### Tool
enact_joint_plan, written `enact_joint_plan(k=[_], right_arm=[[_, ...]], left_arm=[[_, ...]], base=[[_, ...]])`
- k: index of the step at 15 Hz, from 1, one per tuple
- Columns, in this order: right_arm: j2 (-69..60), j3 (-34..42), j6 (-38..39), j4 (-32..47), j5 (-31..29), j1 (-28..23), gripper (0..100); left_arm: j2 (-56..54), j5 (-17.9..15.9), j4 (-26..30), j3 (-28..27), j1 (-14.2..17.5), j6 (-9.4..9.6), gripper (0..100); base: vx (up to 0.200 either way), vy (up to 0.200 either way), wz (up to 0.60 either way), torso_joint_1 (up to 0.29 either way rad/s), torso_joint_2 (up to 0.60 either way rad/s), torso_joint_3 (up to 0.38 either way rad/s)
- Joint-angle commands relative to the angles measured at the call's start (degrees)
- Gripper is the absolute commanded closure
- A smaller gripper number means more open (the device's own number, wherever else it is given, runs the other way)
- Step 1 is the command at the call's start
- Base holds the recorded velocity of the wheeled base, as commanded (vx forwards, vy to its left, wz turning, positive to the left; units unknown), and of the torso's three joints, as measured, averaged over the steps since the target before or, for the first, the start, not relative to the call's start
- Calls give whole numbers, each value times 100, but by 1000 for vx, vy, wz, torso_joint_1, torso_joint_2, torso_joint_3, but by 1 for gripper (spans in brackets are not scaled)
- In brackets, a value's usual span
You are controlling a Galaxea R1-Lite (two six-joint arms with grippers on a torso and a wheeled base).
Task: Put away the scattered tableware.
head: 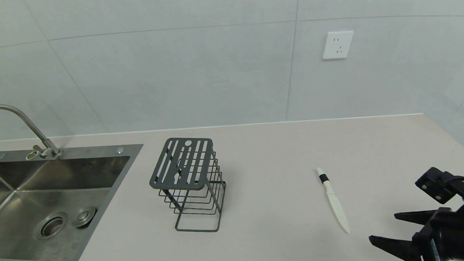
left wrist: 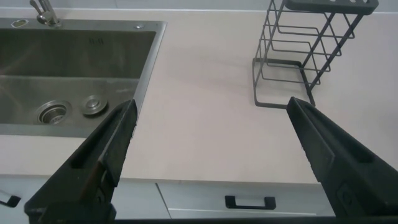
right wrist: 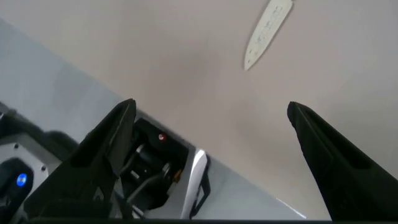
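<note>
White, black-banded knife (head: 332, 198) lies whole in head view, three o'clock of the rack (head: 189, 182); right wrist view catches its blade tip. Left gripper (left wrist: 211, 106) and right gripper (head: 384, 227) both gape wide.

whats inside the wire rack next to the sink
Nothing shows inside the wire rack: through its bars only the counter is visible, and no slot holds tableware. Its slotted top plate hides a little of the space right beneath it.

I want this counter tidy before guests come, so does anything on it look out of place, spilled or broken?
Yes. A white knife lies loose and flat on the counter, well to the right of the slotted rack, which stands upright with nothing in it. Nothing looks spilled or damaged.
</note>
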Motion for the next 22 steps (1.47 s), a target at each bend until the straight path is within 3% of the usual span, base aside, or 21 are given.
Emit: enact_joint_plan(k=[1,4,6,7,11,15,22], right_arm=[[790,-122,220,-130,-194,132,0],[1406,-738,871,-139,-678,527,0],[1810,-1511,1934,-86,-1179,949,0],[2056,-1784,2092,-78,-1539,985,0],[2706,-1968,1838,-69,-2269,976,0],[3436,-2197,1802,-183,-2638,861,0],[3849,-2654,1635,-262,-2673,774,0]], left_arm=[[5,1,-1,0,2,-10,0],[5,1,-1,0,2,-10,0],[5,1,-1,0,2,-10,0],[5,1,-1,0,2,-10,0],[5,1,-1,0,2,-10,0],[5,1,-1,0,2,-10,0],[5,1,-1,0,2,-10,0]], base=[[0,0,0,0,0,0],[0,0,0,0,0,0],[0,0,0,0,0,0],[0,0,0,0,0,0],[0,0,0,0,0,0],[0,0,0,0,0,0],[0,0,0,0,0,0]])
